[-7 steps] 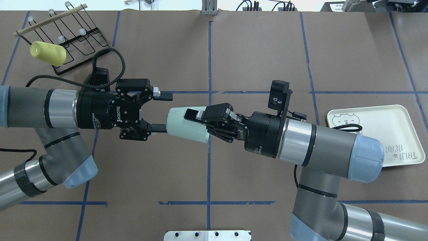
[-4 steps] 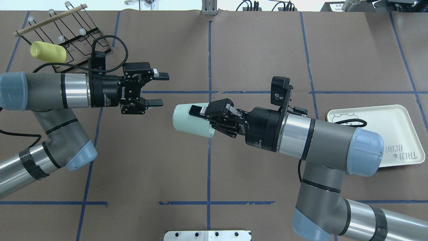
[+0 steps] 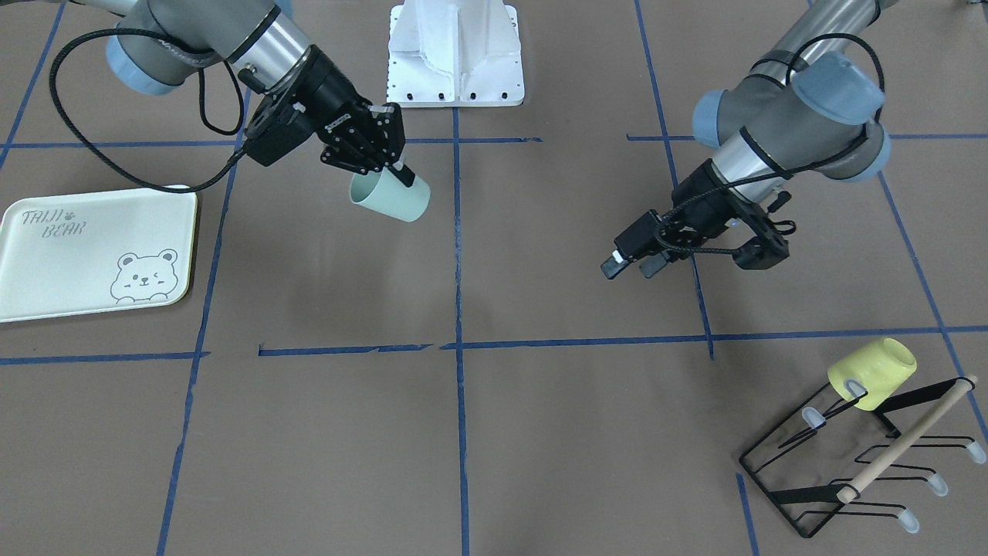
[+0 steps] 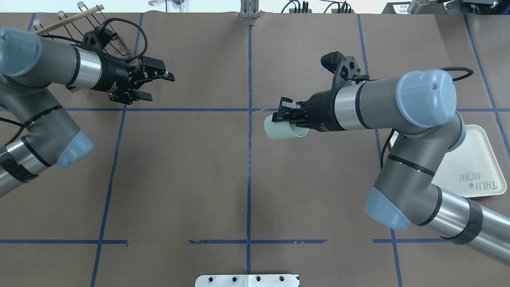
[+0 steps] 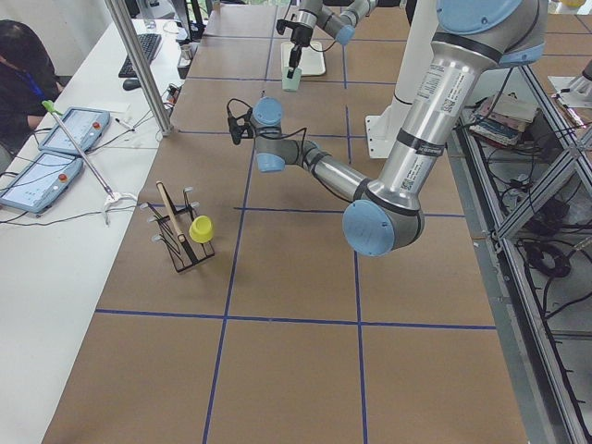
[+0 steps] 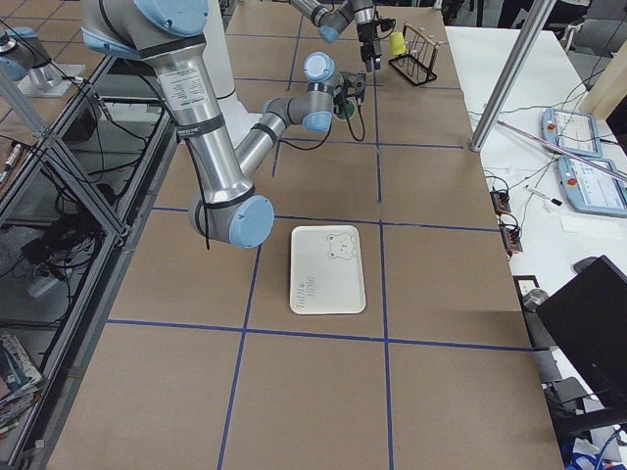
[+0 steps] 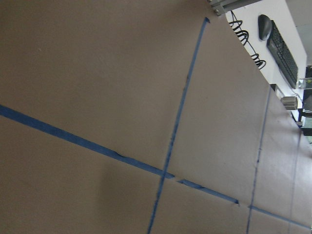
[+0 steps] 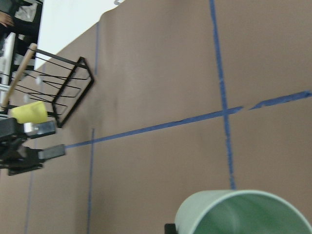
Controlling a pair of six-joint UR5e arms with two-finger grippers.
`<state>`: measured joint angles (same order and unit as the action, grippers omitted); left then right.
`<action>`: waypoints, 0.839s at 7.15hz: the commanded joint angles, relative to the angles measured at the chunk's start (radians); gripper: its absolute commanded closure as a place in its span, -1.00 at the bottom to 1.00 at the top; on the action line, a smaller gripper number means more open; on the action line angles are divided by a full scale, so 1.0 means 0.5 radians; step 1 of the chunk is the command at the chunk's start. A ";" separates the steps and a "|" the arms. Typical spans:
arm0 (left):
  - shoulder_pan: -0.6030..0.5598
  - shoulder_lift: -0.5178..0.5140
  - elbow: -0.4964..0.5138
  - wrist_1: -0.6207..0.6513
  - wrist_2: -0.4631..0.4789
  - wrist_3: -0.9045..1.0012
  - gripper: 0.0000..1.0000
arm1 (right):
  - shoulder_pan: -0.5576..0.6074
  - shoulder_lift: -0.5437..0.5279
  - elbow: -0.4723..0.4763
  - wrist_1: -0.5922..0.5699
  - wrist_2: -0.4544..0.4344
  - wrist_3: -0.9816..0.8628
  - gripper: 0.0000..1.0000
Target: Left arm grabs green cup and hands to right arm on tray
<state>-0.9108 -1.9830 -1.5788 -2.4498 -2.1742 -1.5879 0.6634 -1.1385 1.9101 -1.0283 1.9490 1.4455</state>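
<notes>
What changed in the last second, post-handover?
The left gripper, already open and off the cup, pulled back to its own side and farther out over the table. The right gripper stayed shut on the cup's rim and carried it rightward, toward the tray. The tray and the yellow cup stayed put.

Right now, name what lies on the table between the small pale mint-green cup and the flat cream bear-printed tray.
Front-facing view: between the mint-green cup and the cream tray, only brown paper table and one blue tape line.
</notes>
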 commanded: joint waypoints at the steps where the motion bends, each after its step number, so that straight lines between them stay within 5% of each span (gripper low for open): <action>1: -0.309 0.087 -0.066 0.458 -0.207 0.767 -1.00 | 0.213 -0.012 0.136 -0.991 0.142 -0.883 1.00; 3: -0.625 0.232 -0.164 0.948 -0.388 1.701 -1.00 | 0.476 -0.118 0.318 -1.507 0.155 -1.666 1.00; 5: -0.877 0.379 -0.244 1.559 -0.392 2.665 -1.00 | 0.804 -0.379 0.312 -1.493 0.506 -2.082 1.00; 6: -0.978 0.422 -0.254 1.950 -0.367 3.125 -1.00 | 0.891 -0.474 0.318 -1.490 0.541 -2.105 1.00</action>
<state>-1.3307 -1.8036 -1.6937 -1.6956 -2.3643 -0.3149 1.0357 -1.3092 2.0658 -1.7705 2.1663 0.4530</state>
